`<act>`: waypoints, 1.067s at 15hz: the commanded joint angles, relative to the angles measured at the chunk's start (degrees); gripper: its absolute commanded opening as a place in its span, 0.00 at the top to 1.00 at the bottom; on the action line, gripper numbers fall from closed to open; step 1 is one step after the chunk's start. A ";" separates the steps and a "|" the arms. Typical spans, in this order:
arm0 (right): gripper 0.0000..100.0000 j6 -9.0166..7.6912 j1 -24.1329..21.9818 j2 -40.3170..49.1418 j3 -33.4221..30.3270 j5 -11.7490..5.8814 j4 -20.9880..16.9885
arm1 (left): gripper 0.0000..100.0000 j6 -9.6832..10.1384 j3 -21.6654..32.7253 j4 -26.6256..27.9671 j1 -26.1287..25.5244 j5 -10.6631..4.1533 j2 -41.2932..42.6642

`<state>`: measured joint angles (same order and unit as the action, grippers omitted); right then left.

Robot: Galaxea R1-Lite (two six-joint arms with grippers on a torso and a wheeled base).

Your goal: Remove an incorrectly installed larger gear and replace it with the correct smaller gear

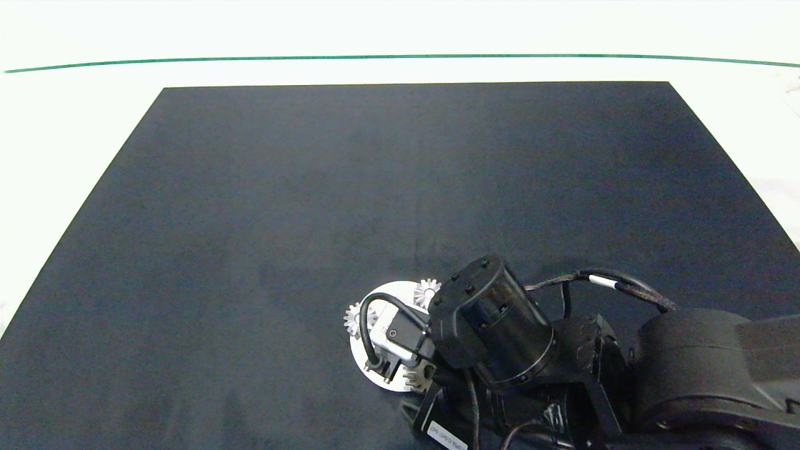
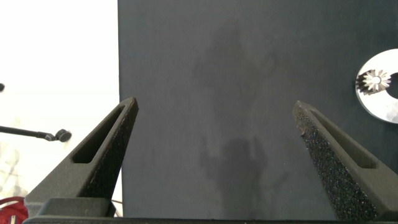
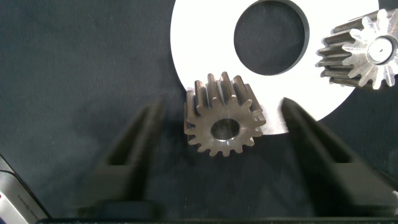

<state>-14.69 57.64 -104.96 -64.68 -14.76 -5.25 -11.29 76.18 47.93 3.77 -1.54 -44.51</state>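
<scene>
With my right pincer (image 3: 214, 162) spread either side of the larger gear (image 3: 222, 116) at the white ring's (image 3: 205, 50) edge, I judge it rigid, slick metal; pinch across opposite teeth

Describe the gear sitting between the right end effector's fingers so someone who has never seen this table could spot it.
On the black mat, find the white ring-shaped plate. At its edge, between the open right end effector, sits the dull grey spur gear. Unlike the fluted shiny silver gear nearby, it has short blunt teeth and a wide round centre hole.
</scene>
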 commanded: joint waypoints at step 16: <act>0.00 0.63 -2.62 7.75 1.84 0.00 0.68 | 0.00 -0.23 -0.15 0.32 0.01 -0.05 -0.05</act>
<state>-13.95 55.41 -97.38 -62.87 -14.71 -4.60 -11.43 76.04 48.01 3.77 -1.49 -44.51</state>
